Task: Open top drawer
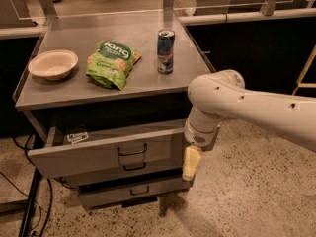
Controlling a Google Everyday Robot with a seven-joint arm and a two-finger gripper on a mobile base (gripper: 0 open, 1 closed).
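In the camera view, the top drawer [84, 159] sits left of centre in the lower frame. It stands partly open, with a white card [77, 137] inside at its left. The gripper [191, 163] hangs at the drawer front's right end, and I cannot tell whether it is open or closed. A bowl [53, 64], a green bag [112, 63] and a can [165, 51] sit on top.

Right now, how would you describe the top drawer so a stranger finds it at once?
Find the grey metal cabinet with a bowl on top. Directly under its top is the top drawer, pulled out, with the gripper beside its right end. Unlike the two shorter fronts below, it is widest and holds a small white card.
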